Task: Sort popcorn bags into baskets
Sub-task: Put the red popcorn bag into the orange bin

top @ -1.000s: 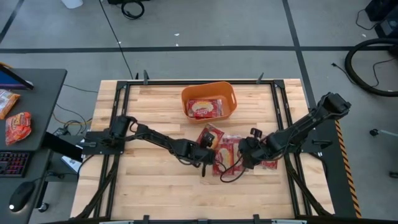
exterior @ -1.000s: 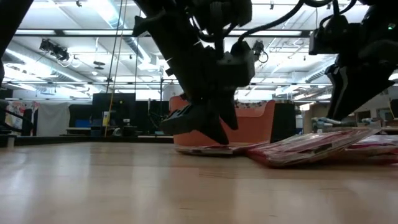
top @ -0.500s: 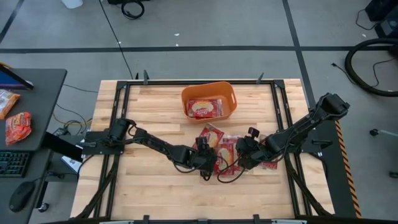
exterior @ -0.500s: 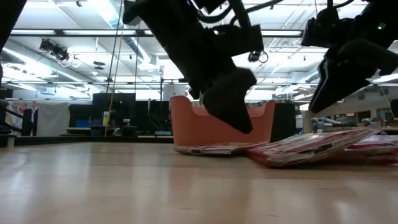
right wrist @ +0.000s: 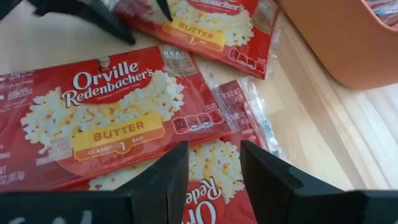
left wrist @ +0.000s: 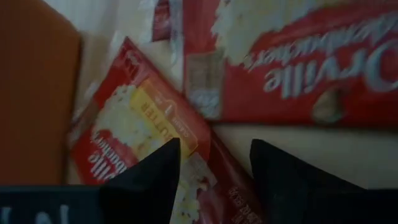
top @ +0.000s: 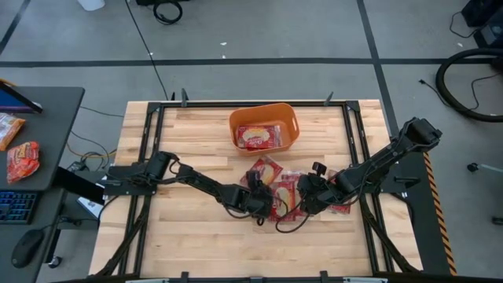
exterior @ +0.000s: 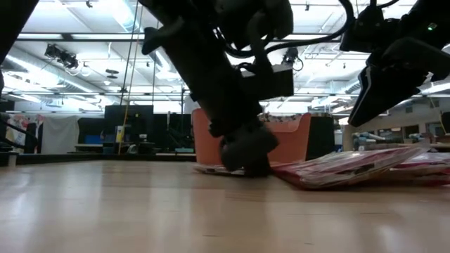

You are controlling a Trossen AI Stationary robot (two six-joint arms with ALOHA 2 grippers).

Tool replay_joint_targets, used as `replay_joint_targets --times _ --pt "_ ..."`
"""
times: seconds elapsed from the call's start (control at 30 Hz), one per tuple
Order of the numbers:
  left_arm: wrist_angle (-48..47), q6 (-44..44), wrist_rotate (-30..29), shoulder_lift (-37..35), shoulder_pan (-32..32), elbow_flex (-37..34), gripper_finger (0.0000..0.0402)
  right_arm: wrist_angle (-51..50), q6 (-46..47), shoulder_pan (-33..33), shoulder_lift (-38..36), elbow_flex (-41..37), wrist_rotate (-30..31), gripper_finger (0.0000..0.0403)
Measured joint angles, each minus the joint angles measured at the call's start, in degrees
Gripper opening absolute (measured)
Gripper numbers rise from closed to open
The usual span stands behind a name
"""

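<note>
The orange basket (top: 292, 118) stands at the table's far middle with one red popcorn bag (top: 258, 137) lying flat inside. Several more red bags lie overlapping in front of it: one nearest the basket (top: 267, 169), one in the middle (top: 288, 191) and one further right (top: 339, 207). My left gripper (top: 265, 206) is open and low over the pile's left side, its fingers straddling the bag nearest the basket (left wrist: 134, 124). My right gripper (top: 302, 200) is open and hovers above the middle bag (right wrist: 112, 106), raised off the table (exterior: 376, 91). My left gripper comes from above, slanting from the table's near left, with its open fingers (left wrist: 155, 177) on either side of the near end (left wrist: 208, 171) of the bag closest to the basket. The low view puts its tips at table height (exterior: 246, 151); whether they touch the bag I cannot tell.
A black cable (top: 287, 224) on my right gripper loops in the air above the pile's near side. A dark side table on the left carries orange-and-white packets (top: 22, 159) and a keyboard. Bare wood lies along the near edge and the far left part of the table.
My left gripper has dropped a little, down to table height at the pile's left side. My right gripper has shifted slightly left, risen a little and tipped. The bags lie where they were.
</note>
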Motion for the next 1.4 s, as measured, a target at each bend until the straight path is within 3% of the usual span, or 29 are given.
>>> replay_joint_targets --times 0.17,0.4,0.6,0.9,1.07,1.27,1.4 --pt "-5.8 4.1 -3.3 0.1 0.1 -0.1 0.013 0.9 0.0 0.9 0.0 0.0 0.0 0.015" --pt "-12.7 1.3 -3.0 0.0 2.0 -0.2 0.0014 2.0 0.0 2.5 0.0 0.0 0.0 0.015" --pt "-14.4 3.0 -1.9 -1.9 2.3 -0.6 0.0005 2.1 0.0 2.6 0.0 0.0 0.1 0.015" --pt "-16.5 4.5 -0.5 -12.9 1.6 -0.5 0.0002 2.1 0.0 3.1 0.0 0.0 3.2 0.015" --pt "-15.9 6.2 -3.5 -18.9 1.6 -0.5 0.0002 2.1 0.0 3.2 0.0 0.0 3.5 0.015" --pt "-11.0 13.3 -7.4 -23.7 2.8 -0.4 0.0001 2.1 -0.2 3.2 0.0 0.0 3.5 0.015" --pt "-5.6 22.9 -9.9 -24.5 5.0 -0.4 0.0001 2.5 -0.4 3.2 0.0 0.0 3.6 0.015"
